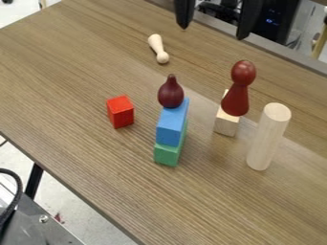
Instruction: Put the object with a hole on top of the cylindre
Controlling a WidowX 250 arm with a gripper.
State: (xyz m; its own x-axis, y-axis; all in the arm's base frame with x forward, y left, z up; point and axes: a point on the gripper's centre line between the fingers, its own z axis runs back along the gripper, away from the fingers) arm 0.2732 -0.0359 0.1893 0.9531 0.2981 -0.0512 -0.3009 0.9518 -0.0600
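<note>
The black robot gripper hangs at 1 o'clock, its 2 fingers wide apart. The tall pale wooden cylinder stands up at 3 o'clock. I can't tell which thing has the hole. At 2 o'clock, a dark red, round-headed pawn sits on a pale wooden block. In the middle, a dark purple drop-shaped piece tops 2 blocks, a blue block over a green block.

The light is bright and soft, and it spreads all over the wooden table. The red peg figure has a little shine on its round head. Tiny blue lights glow in the dark box at the top.
</note>
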